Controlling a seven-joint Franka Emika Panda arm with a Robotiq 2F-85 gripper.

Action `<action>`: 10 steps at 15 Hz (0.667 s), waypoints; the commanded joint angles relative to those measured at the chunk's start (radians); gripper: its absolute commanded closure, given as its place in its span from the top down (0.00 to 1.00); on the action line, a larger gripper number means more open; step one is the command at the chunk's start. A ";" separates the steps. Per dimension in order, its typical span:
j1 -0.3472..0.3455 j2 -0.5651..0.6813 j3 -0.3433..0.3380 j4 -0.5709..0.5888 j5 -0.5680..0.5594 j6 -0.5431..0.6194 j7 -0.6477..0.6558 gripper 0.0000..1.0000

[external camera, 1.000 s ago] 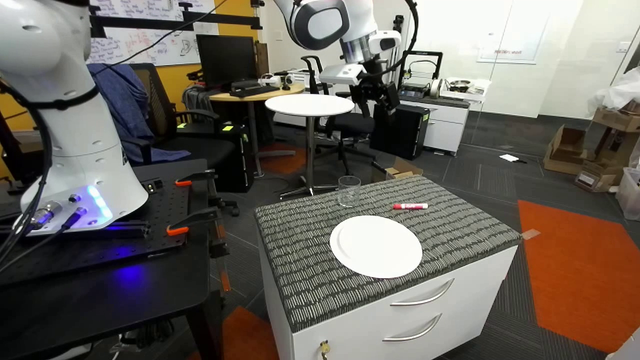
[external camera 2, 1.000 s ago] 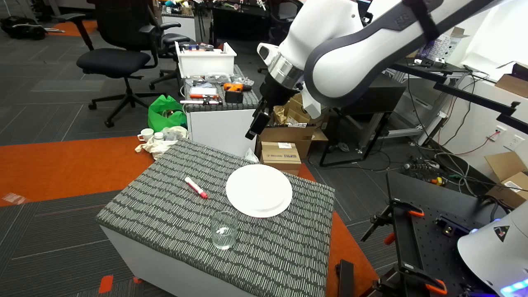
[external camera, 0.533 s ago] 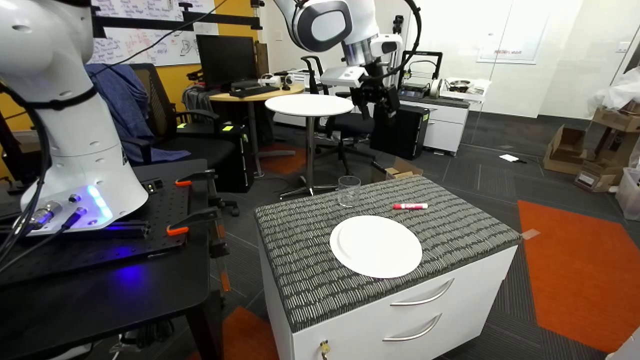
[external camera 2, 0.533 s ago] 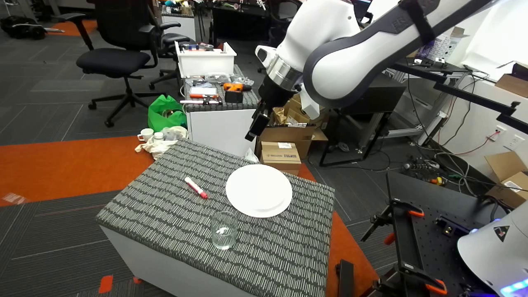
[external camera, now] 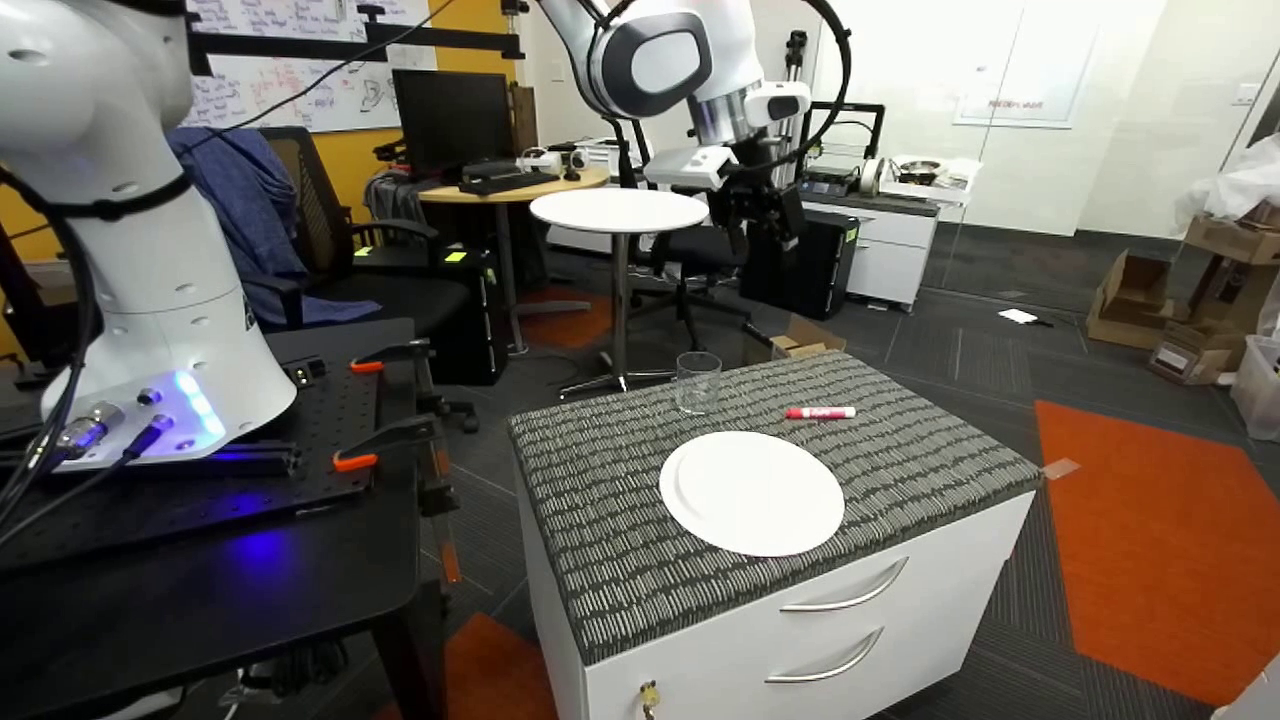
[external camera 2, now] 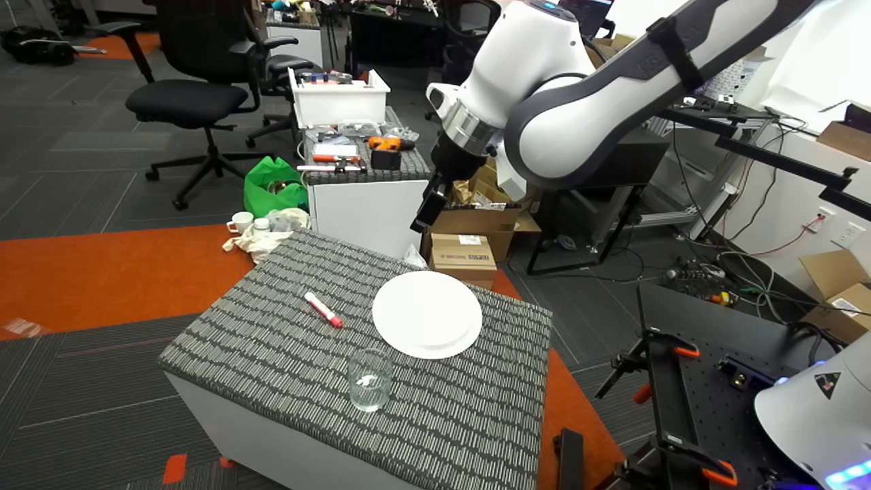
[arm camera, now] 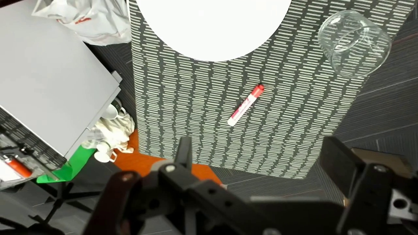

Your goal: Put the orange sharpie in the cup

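The orange sharpie, a slim marker with a reddish cap and a white-and-red body, lies flat on the striped cabinet top in both exterior views (external camera: pixel 821 412) (external camera 2: pixel 323 310) and mid-picture in the wrist view (arm camera: pixel 245 105). The cup, a clear tumbler, stands upright and apart from the sharpie, near an edge of the top, in both exterior views (external camera: pixel 698 382) (external camera 2: pixel 370 380) and at upper right in the wrist view (arm camera: pixel 354 44). My gripper is open and empty, high above the cabinet top, in both exterior views (external camera: pixel 766 240) (external camera 2: pixel 419 223); its fingers are wide apart in the wrist view (arm camera: pixel 257 141).
A flat white plate (external camera: pixel 752 493) lies on the cabinet top (external camera: pixel 600 480) beside the sharpie and cup. Another cabinet with tools and a white bin (external camera 2: pixel 340 102) stands behind in an exterior view. A black table (external camera: pixel 200 600) carries the robot base. Cardboard boxes (external camera 2: pixel 463 255) sit on the floor.
My gripper has come down slightly and shifted a little. The sharpie, cup and plate have not moved.
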 commanded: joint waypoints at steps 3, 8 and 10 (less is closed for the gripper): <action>-0.063 0.100 0.079 0.047 0.003 0.089 0.017 1.00; -0.062 0.237 0.094 0.150 -0.004 0.173 0.076 1.00; -0.042 0.294 0.079 0.201 -0.002 0.193 0.126 1.00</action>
